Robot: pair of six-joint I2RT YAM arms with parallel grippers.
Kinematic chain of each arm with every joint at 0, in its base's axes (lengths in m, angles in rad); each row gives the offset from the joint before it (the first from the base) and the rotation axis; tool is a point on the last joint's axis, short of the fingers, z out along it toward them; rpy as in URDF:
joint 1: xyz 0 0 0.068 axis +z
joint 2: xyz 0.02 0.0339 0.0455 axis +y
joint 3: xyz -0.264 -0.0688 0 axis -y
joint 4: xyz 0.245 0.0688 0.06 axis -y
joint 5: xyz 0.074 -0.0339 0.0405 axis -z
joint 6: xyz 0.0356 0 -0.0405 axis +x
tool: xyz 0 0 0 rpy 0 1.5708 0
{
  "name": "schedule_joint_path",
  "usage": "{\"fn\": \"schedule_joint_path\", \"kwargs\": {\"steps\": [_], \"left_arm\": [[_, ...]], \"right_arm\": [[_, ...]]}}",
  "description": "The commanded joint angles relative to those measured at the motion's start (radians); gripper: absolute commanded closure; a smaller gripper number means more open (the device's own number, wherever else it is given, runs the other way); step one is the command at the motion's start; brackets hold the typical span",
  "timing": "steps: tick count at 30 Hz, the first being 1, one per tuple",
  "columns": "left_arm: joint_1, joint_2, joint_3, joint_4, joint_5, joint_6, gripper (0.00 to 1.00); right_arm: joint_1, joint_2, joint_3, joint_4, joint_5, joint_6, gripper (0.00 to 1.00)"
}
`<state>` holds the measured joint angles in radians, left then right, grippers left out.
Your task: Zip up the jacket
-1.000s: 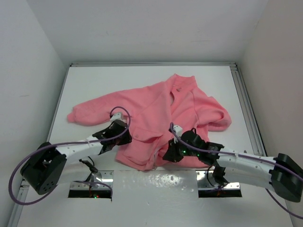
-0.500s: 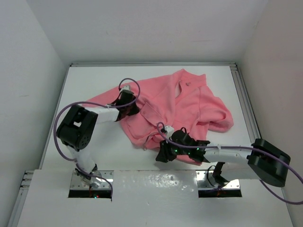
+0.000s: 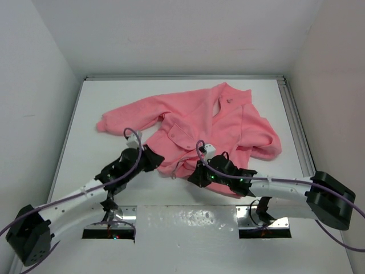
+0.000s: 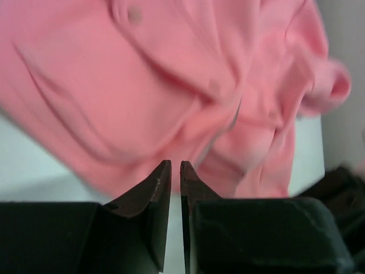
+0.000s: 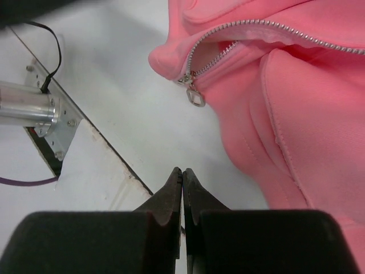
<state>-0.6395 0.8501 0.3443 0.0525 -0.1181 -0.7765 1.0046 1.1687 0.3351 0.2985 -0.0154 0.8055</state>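
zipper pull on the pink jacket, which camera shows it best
The right wrist view: the zipper pull hangs sharp and unobstructed at the bottom corner of the jacket. The top external view shows it only as a tiny speck at the hem. The left wrist view shows blurred fleece, with no pull discernible.

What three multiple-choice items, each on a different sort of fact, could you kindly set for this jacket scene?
1. Where is the zipper pull? A. at the collar B. at the zipper's low end, near the hem C. midway up
2. What colour is the jacket? A. blue B. green C. salmon pink
3. How is the right end effector? A. shut, holding nothing B. shut on the pull C. wide open
Answers: 1 B, the teeth spread apart just past it in the right wrist view; 2 C, it is pink in every view; 3 A, its fingers meet over bare table, short of the pull.
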Motion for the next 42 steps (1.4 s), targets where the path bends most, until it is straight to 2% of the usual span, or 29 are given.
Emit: {"fn": "schedule_joint_path", "kwargs": {"steps": [1,4,5,8,11,17,23,36,42], "left_arm": [[-0.122,-0.113,-0.129,-0.074,-0.026,-0.209,0.86],[-0.181,-0.134,-0.200,0.003,0.023,-0.271,0.74],[-0.193,-0.138,-0.237,0.051,0.026,-0.288,0.64],[-0.216,-0.126,-0.292,0.165,0.024,-0.323,0.52],[-0.218,-0.039,-0.306,0.249,0.015,-0.331,0.50],[-0.218,0.091,-0.344,0.490,-0.012,-0.342,0.48],[-0.218,0.196,-0.344,0.648,-0.023,-0.306,0.50],[-0.218,0.283,-0.369,0.681,-0.069,-0.299,0.57],[-0.218,0.362,-0.353,0.764,-0.088,-0.277,0.61]], "right_arm": [[0.005,-0.041,-0.013,0.024,0.037,0.007,1.00],[0.005,-0.073,-0.028,0.014,0.042,0.015,1.00],[0.005,-0.081,-0.034,0.013,0.046,0.017,1.00],[0.005,-0.101,-0.033,-0.012,0.049,0.015,1.00],[0.005,-0.115,-0.031,-0.024,0.040,0.017,1.00],[0.005,-0.142,-0.038,-0.050,0.023,0.017,1.00],[0.005,-0.141,-0.034,-0.062,0.019,0.012,1.00],[0.005,-0.138,-0.010,-0.070,-0.003,0.006,1.00],[0.005,-0.133,-0.001,-0.075,-0.009,0.012,1.00]]}}
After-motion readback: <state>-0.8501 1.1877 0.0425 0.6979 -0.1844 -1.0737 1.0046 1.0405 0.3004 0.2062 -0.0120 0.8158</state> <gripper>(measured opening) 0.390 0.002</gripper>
